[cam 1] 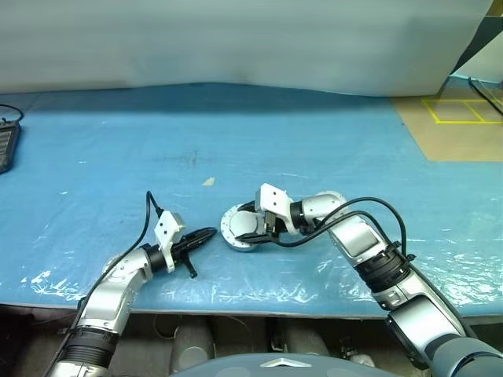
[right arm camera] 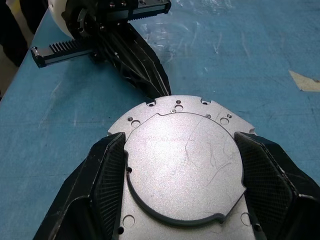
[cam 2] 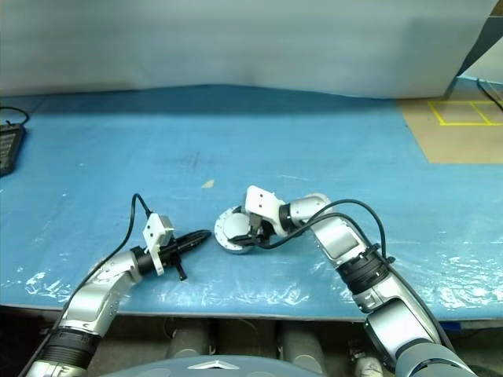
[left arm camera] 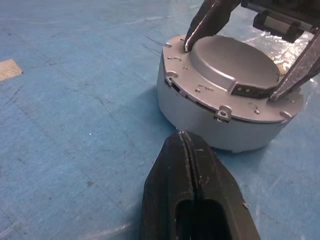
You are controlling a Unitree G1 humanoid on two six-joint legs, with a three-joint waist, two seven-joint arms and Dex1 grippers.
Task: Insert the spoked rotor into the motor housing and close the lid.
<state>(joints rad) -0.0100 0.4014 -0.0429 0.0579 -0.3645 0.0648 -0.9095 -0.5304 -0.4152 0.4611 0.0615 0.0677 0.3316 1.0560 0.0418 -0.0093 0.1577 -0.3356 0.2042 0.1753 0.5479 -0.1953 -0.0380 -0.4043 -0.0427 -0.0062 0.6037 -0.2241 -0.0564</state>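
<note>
Right gripper [right arm camera: 175, 165]: we see jaws spread wide, one finger each side of lid's [right arm camera: 182, 167] raised centre, pads against it. Lid sits plain face up on housing [left arm camera: 220, 125], near table [cam 1: 314, 133] edge, centre. Left gripper [left arm camera: 192, 150] fully closed, empty, tips just left of housing wall.

Right claw [cam 2: 250, 229] over the lidded motor housing [cam 2: 229, 230], closed left claw [cam 2: 206, 234] just beside it
</note>
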